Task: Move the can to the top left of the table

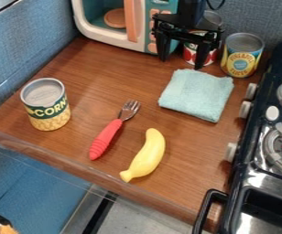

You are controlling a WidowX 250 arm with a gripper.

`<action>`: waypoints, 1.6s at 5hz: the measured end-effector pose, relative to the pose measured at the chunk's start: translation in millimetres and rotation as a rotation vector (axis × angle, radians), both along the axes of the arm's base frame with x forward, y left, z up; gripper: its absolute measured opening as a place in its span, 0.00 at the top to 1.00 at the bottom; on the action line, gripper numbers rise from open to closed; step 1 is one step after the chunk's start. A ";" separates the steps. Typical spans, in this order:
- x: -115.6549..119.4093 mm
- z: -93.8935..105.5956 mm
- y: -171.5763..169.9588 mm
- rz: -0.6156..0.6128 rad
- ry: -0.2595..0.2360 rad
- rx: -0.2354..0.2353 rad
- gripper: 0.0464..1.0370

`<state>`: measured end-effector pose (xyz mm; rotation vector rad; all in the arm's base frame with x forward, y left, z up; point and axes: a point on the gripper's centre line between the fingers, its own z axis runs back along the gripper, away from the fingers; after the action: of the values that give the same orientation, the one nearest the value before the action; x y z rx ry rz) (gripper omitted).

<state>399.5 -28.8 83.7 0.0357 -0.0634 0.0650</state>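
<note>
Black pincer (181,64), wide open, in front of a red-and-white can (189,55) (its middle partly hidden)

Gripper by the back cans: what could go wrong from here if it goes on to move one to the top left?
The task names just "the can", but three stand here, so the gripper might take the wrong one: red-labelled, pineapple or corn.

The pineapple can stands close beside the red-labelled one and could be knocked.

The toy microwave sits toward the top left; a carried can might hit it.
</note>
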 end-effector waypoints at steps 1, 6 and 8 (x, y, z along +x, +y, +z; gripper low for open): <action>-3.4 -17.9 0.2 0.007 0.038 -0.001 0.04; -160.0 -14.7 116.4 0.026 0.066 0.072 0.04; -187.9 -30.3 161.8 0.070 0.104 0.071 0.04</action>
<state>211.6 133.1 53.4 0.1122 0.0393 0.1310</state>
